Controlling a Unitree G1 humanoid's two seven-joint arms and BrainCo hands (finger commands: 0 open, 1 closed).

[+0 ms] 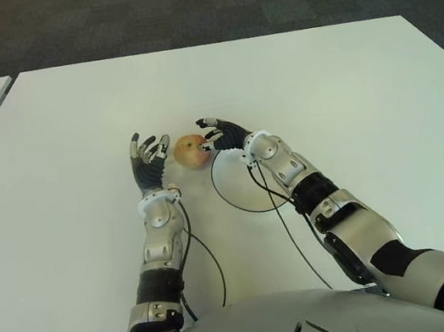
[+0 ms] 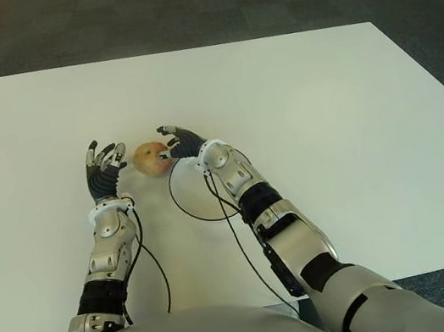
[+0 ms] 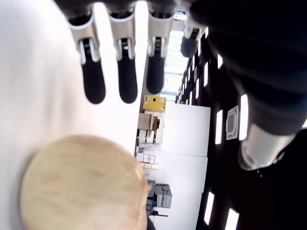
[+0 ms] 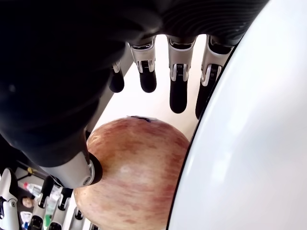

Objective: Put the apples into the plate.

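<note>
Round streaked apple (image 4: 134,172) between both open hands, beside white plate (image 1: 243,188).

A reddish-yellow streaked apple (image 4: 132,175) sits just under the right hand (image 4: 144,96), pressed against the curved rim of the white plate (image 4: 240,143) and outside it. Four dark-tipped fingers (image 4: 177,98) extend straight above the apple without touching it. The thumb tip (image 4: 91,172) rests against the apple's side. The palm is dark.

head eyes look down, wrist views close, sharing apple (image 1: 191,151)
</note>
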